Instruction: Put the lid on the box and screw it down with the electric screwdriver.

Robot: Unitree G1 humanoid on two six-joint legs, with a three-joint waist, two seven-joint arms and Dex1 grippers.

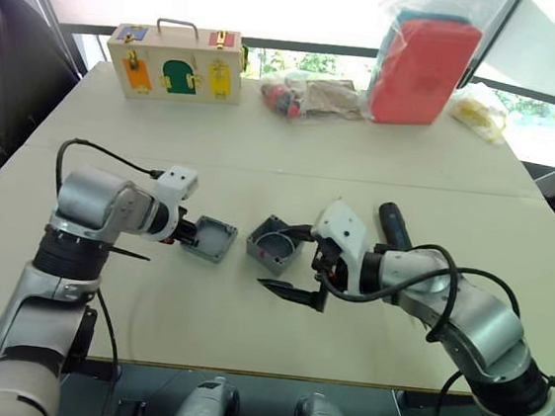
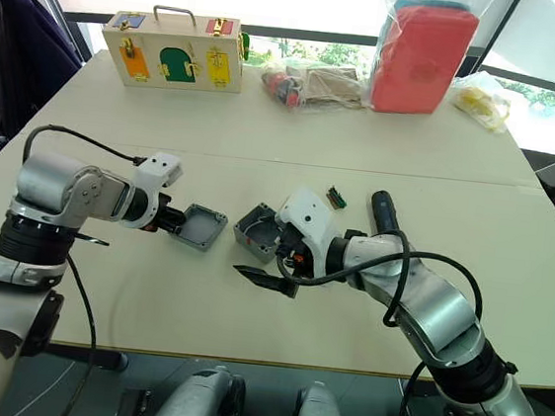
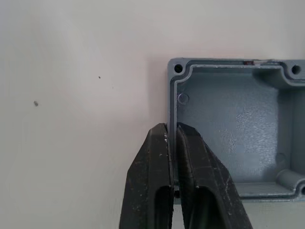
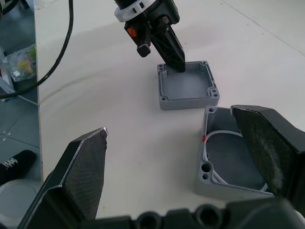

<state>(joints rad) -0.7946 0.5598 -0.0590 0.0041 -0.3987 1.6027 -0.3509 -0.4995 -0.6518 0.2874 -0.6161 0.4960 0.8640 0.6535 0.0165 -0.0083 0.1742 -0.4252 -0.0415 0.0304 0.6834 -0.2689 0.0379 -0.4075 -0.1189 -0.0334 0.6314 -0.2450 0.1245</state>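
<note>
The grey lid (image 1: 211, 239) lies hollow side up on the table, left of centre. My left gripper (image 3: 171, 126) is shut on the wall of the lid (image 3: 228, 124) at its near-left rim. To its right stands the deeper grey box (image 1: 274, 244), open side up, with a small red mark (image 4: 204, 138) on one wall. My right gripper (image 4: 169, 121) is open and low over the table; one finger reaches over the box (image 4: 228, 167), the other is off to its side. The dark electric screwdriver (image 1: 395, 225) lies on the table behind my right wrist.
A wooden case (image 1: 174, 63) with coloured doors stands at the far left. A red pouch in plastic (image 1: 421, 69), a bag of small items (image 1: 304, 97) and a yellow bag (image 1: 478, 110) line the far edge. A small green block (image 2: 336, 196) lies near the screwdriver.
</note>
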